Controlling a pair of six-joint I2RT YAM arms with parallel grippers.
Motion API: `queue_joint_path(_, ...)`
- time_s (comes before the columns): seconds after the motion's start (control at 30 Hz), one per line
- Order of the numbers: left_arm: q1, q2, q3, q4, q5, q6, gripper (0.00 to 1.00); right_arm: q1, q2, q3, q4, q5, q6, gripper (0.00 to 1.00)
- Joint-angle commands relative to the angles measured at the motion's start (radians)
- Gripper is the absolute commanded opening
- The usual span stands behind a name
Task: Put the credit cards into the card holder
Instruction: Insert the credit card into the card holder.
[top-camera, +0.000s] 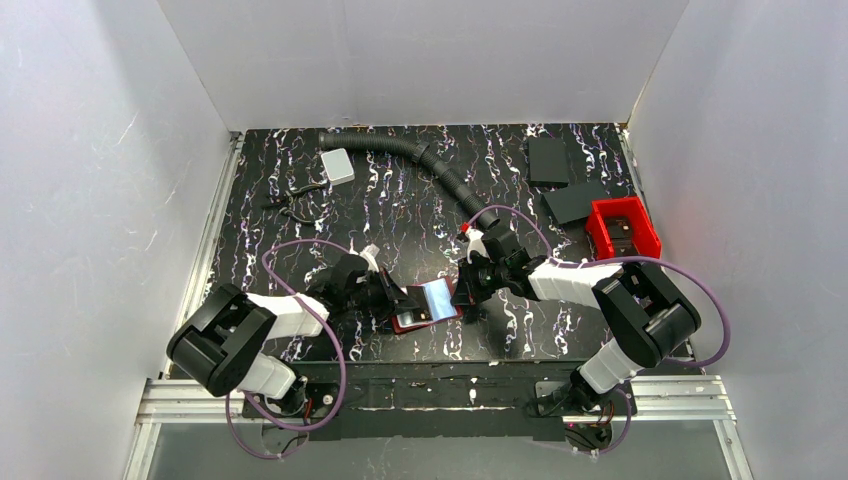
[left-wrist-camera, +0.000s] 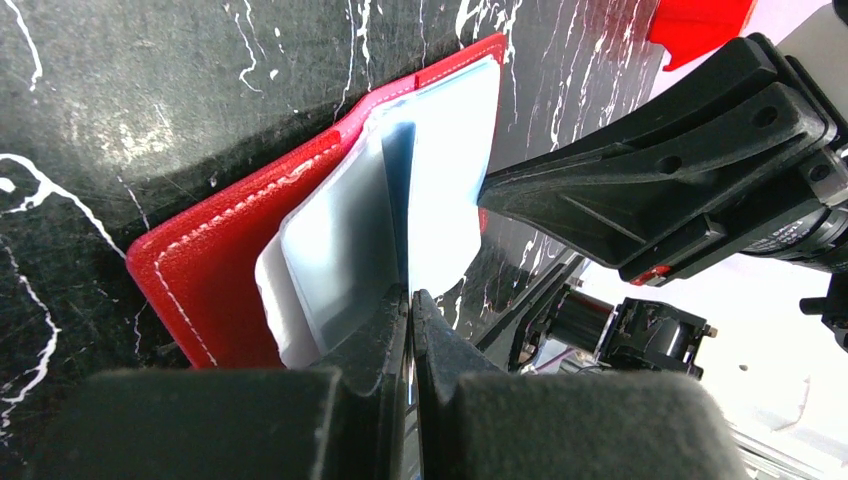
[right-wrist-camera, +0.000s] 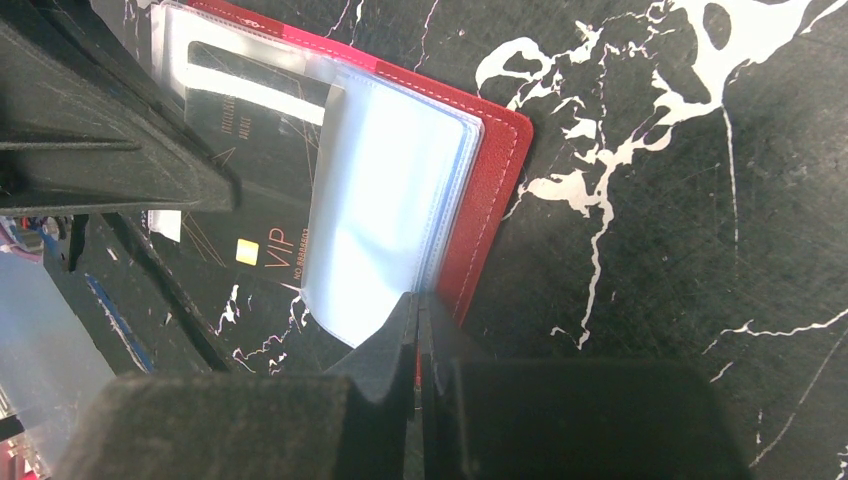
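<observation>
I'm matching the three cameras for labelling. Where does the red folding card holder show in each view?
Top external: the red folding card holder lies open at centre, slightly below the middle.
Left wrist: left of centre, its red cover running diagonally.
Right wrist: upper middle, its red edge on the right.
Shared landmark: its clear plastic sleeves, seen in all three views.

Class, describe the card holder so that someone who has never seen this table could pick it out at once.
On the black marbled table, look near the front, where the left gripper and right gripper meet. The card holder lies open between them: flat, red, stitched, with clear plastic sleeves. Unlike it, the red bin at far right is an open-top box.
</observation>
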Motion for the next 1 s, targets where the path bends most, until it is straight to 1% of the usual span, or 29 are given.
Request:
queue_joint_path(0.0,-0.002,0.020,-0.011,0.032,-0.016,-0.008,0.00,-0.003,0.015,-0.018,-0.008,0.028,-0.014,0.07)
queue_joint_path(0.4,-0.003,0.047,-0.035,0.111,-0.014,-0.054,0.00,-0.003,0.014,-0.025,0.002,0.022,-0.001,0.07)
queue_joint_path(0.73,-0.015,0.099,-0.018,0.117,0.006,-0.077,0.00,-0.004,0.009,-0.027,0.007,0.020,0.005,0.07)
queue_joint_path(0.8,-0.015,0.095,-0.022,0.109,0.000,-0.085,0.07,-0.003,0.006,-0.027,0.007,0.020,0.005,0.07)
queue_joint_path(0.87,-0.015,0.078,-0.020,0.070,-0.011,-0.079,0.19,-0.003,0.003,-0.028,0.006,0.021,0.004,0.07)
queue_joint_path(0.97,-0.015,0.040,-0.001,-0.020,-0.023,-0.060,0.32,-0.004,-0.002,-0.030,0.003,0.020,0.003,0.07)
